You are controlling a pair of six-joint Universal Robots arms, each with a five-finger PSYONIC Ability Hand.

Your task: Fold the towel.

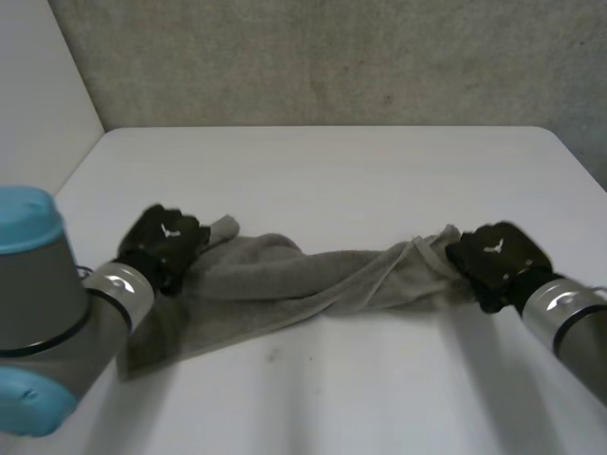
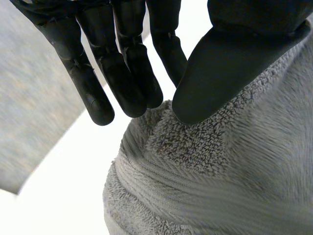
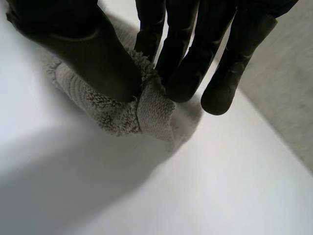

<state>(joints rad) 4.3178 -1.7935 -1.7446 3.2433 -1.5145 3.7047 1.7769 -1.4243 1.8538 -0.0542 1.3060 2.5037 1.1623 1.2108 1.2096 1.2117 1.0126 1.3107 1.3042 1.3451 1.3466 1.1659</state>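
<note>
A grey towel [image 1: 313, 280] lies bunched and stretched in a long band across the white table [image 1: 322, 171]. My left hand [image 1: 163, 242] pinches the towel's left end; in the left wrist view its thumb [image 2: 230, 63] presses the terry cloth [image 2: 220, 186] against the fingers [image 2: 122, 73]. My right hand [image 1: 495, 256] pinches the towel's right end; in the right wrist view a hemmed corner [image 3: 146, 110] is squeezed between its thumb [image 3: 88, 54] and fingers [image 3: 186, 63]. A loose flap of the towel [image 1: 156, 341] hangs down toward the table's front on the left.
A rough grey wall [image 1: 332, 57] rises behind the table's far edge, and a white panel [image 1: 38, 95] stands at the left. Bare tabletop stretches behind the towel and in front of it.
</note>
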